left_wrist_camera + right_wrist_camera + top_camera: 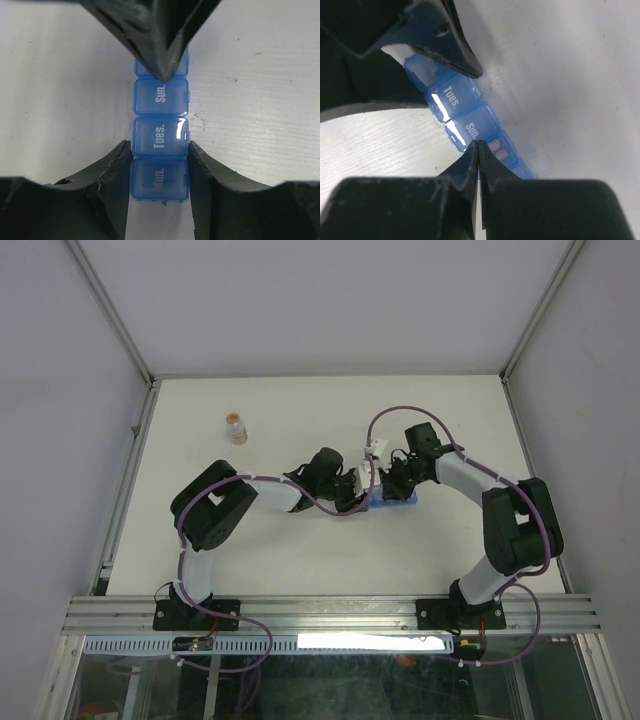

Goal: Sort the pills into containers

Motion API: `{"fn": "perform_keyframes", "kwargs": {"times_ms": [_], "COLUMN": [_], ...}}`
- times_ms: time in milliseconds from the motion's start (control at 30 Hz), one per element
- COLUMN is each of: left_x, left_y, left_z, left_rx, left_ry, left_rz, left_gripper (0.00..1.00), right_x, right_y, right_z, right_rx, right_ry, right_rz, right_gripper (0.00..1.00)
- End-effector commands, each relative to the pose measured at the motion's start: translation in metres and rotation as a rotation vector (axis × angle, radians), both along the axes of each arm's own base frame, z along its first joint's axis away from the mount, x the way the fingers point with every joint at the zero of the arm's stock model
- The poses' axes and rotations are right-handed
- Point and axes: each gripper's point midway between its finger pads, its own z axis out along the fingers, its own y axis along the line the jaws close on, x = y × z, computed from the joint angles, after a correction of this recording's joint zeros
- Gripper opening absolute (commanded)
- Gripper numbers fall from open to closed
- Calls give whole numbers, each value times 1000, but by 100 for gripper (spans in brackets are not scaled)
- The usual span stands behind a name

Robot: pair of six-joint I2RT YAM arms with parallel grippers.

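While the left gripper [160, 152] clamps the pill-organiser strip [160, 135] by its sides, the right gripper [478, 149], pinched closed, noses the Sun. lid [161, 96]; light, stiff, slick plastic likely skids.

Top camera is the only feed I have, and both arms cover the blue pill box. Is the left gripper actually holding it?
Observer: Yes. The left gripper clamps the pill box from both sides, at the compartment marked Mon.
Operator: And the right gripper?
Observer: The right gripper is shut, its tip at the edge of the Sun. lid farthest from the left gripper.
Operator: Any lids open?
Observer: Mon., Tues. and Sun. lie closed. Pale oblong shapes show in the compartment past Sun., but I cannot tell whether that one is open.
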Motion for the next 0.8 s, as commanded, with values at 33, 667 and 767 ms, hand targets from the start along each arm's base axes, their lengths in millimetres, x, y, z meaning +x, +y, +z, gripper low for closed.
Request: {"fn": "perform_keyframes", "kwargs": {"times_ms": [33, 667, 767], "left_x": [0, -9, -25], "left_y": [-9, 18, 49], "left_z": [10, 219, 274], "left_rx": [-26, -513, -663], "left_ry": [-2, 132, 196], "left_rz": [-14, 254, 281], "left_gripper": [24, 98, 99], "right_x": [-14, -21, -21], "right_y": [4, -67, -83], "right_z": [40, 228, 279], "right_rx": [152, 304, 361], "right_ry": [44, -530, -673], "right_rz": [33, -191, -387], "right_gripper": [11, 84, 99]}}
